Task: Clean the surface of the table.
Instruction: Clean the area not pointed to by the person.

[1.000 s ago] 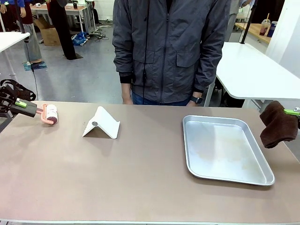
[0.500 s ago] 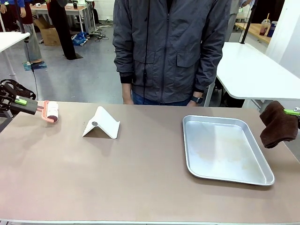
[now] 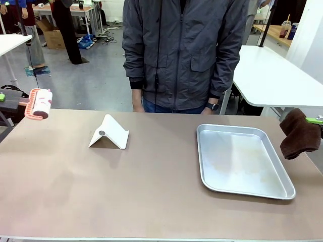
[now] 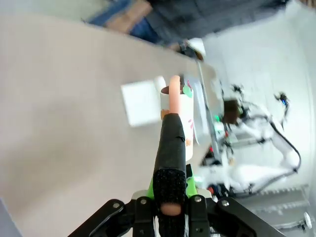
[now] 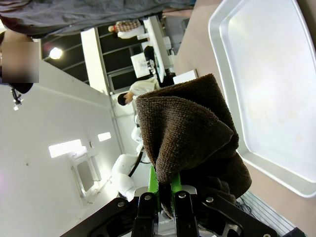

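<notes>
The brownish-tan table (image 3: 151,186) spans the front view. At its far left corner my left gripper (image 3: 6,98) is shut on the black handle of a lint roller (image 3: 39,103) with a pink frame and white roll, held in the air just above the table edge. In the left wrist view the gripper (image 4: 171,203) clamps the handle (image 4: 170,153) and the roller (image 4: 178,111) points out over the table (image 4: 64,98). At the right edge my right gripper (image 3: 315,121) is shut on a dark brown cloth (image 3: 299,134), which hangs beside the table. The right wrist view shows that gripper (image 5: 165,195) holding the cloth (image 5: 190,143).
A silver metal tray (image 3: 276,193) lies bare on the right half of the table, also seen as the tray (image 5: 266,89). A white folded stand (image 3: 109,133) sits left of centre. A person in a grey jacket (image 3: 184,50) stands at the far edge, hands down.
My left gripper has lifted the lint roller off the table, up and to the left. The right gripper and cloth have stayed put.
</notes>
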`<control>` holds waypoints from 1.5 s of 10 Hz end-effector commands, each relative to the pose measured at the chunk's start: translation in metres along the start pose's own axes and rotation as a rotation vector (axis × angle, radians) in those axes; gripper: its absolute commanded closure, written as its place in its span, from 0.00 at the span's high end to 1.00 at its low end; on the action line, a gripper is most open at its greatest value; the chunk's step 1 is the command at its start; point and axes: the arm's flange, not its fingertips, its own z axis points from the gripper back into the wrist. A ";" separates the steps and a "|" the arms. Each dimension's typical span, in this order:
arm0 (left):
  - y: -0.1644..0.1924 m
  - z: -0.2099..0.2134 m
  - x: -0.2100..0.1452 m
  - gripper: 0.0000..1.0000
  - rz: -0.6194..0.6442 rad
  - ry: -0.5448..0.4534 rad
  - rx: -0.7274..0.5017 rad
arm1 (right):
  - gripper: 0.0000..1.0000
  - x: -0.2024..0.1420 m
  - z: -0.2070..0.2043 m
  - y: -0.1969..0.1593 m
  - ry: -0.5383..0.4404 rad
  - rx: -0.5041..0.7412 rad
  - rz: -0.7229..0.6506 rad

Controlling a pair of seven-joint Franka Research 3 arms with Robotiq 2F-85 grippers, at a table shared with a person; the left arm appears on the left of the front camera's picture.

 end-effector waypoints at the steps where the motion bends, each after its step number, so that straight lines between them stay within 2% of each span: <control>1: -0.004 0.009 -0.046 0.22 0.002 0.102 -0.080 | 0.11 0.000 0.000 0.003 0.000 -0.001 0.008; 2: -0.009 0.016 -0.073 0.22 0.149 0.107 -0.137 | 0.11 0.000 0.000 0.003 0.000 -0.001 0.008; 3: -0.013 0.018 -0.106 0.22 0.138 0.121 -0.109 | 0.11 0.000 0.000 0.003 0.000 -0.001 0.008; 4: -0.010 0.015 -0.132 0.22 0.122 0.211 -0.016 | 0.11 0.000 0.000 0.003 0.000 -0.001 0.008; 5: -0.002 0.013 -0.148 0.22 0.135 0.264 0.017 | 0.11 0.000 0.000 0.003 0.000 -0.001 0.008; 6: 0.005 0.017 -0.154 0.22 0.149 0.205 0.045 | 0.11 0.000 0.000 0.003 0.000 -0.001 0.008; 7: 0.001 0.022 -0.135 0.22 0.162 0.217 -0.053 | 0.11 0.000 0.000 0.003 0.000 -0.001 0.008; 15: 0.001 0.022 -0.135 0.22 0.162 0.217 -0.053 | 0.11 0.000 0.000 0.003 0.000 -0.001 0.008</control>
